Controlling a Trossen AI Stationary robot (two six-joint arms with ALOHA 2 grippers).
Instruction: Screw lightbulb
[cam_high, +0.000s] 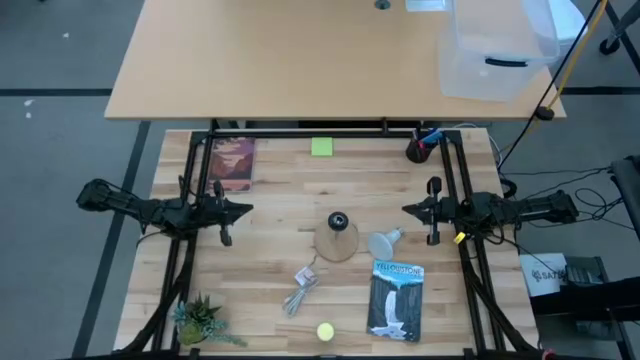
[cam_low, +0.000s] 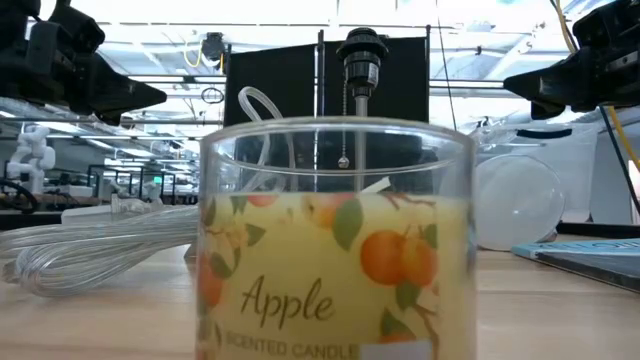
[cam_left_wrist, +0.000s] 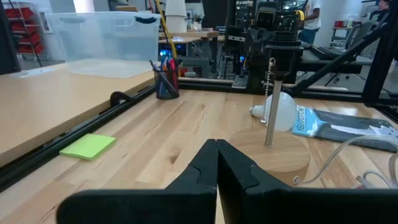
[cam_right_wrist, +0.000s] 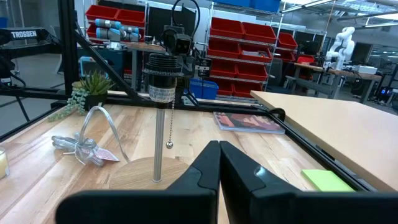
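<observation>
From above, nothing of the task is done: the lightbulb (cam_high: 383, 241) lies on its side on the pale wooden counter (cam_high: 280, 200), just beside the round wooden base (cam_high: 336, 240), whose black socket stands empty. It lies ahead of the right gripper (cam_high: 408, 209) and nearer to it than to the left gripper (cam_high: 246, 210); both sets of fingers are together, holding nothing.

At counter height, a glass candle jar (cam_low: 338, 240) blocks most; the bulb's frosted dome shows behind it.

Past the left fingers, the smooth white bulb rests behind the metal stem.

Past the right fingers, the ribbed socket (cam_right_wrist: 163, 76) tops a slim stem with a bead chain. Grasping, lifting and screwing all remain.
</observation>
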